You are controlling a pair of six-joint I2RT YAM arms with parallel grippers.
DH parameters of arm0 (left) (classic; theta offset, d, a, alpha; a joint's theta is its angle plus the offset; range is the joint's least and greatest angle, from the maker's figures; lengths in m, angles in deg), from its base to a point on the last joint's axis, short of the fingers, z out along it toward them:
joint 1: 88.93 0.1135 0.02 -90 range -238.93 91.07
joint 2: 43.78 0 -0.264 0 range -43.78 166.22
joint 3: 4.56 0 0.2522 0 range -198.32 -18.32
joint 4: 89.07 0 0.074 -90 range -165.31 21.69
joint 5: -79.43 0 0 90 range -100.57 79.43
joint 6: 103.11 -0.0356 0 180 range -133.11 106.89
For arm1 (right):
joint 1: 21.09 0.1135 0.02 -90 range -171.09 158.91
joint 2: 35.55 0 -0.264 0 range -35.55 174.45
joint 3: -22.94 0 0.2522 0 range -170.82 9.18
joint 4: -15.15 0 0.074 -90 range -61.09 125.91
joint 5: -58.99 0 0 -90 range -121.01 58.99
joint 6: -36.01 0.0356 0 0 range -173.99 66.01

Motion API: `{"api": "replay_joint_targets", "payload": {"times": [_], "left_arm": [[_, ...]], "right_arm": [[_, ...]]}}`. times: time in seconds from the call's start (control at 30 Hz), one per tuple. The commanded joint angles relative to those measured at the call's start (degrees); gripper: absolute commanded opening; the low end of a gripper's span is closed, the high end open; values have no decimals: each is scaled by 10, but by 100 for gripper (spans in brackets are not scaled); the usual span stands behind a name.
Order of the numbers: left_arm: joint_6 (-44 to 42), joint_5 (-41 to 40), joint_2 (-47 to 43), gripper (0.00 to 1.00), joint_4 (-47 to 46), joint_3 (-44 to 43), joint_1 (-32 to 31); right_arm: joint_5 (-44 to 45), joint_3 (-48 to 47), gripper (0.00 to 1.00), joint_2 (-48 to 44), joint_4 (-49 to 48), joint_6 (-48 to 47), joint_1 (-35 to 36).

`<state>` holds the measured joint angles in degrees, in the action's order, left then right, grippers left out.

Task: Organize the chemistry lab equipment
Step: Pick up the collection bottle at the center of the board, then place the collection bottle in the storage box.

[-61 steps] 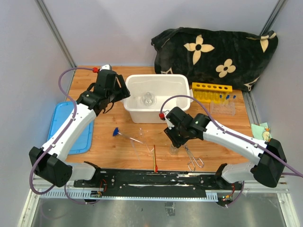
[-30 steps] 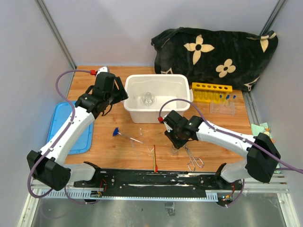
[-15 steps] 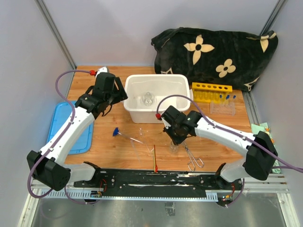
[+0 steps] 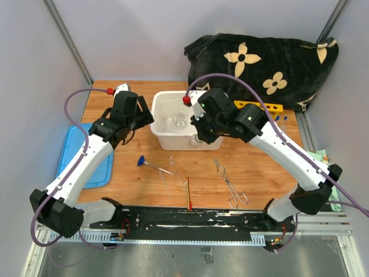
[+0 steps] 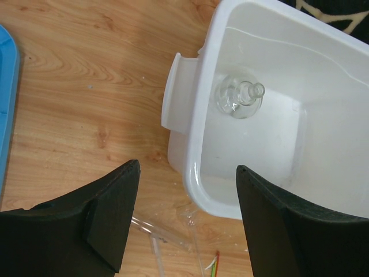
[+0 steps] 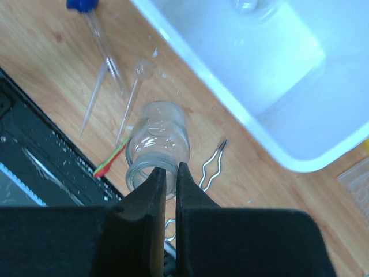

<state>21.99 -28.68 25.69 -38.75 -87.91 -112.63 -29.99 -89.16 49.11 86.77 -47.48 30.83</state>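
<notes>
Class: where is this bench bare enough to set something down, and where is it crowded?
Bare wood lies between the metal tongs and the table's right edge, in front of the clear rack. Crowded: in front of the white tub, among thin rods and red-tipped stick.

I see a white plastic tub standing on the wooden tabletop, a flat blue plastic lid at the table's left edge, and a black cloth with cream flowers bunched up at the far right.
</notes>
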Motion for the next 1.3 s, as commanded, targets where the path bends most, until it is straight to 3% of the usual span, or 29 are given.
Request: {"api": "replay_joint_targets", "payload": {"times": [0.0,0.5,0.67,1.27], "left_arm": [[9,-1,-23,72,-8,2,-2],[-2,-24,0,71,29,-31,-2],[-10,-30,31,71,32,-54,-2],[-15,-44,108,71,27,-108,-2]], "right_arm": [[32,-107,1,47,40,-37,-20],[-58,-386,0,344,17,-40,-187],[-61,-440,0,420,18,-35,-199],[0,-434,0,511,-5,-51,-185]]}}
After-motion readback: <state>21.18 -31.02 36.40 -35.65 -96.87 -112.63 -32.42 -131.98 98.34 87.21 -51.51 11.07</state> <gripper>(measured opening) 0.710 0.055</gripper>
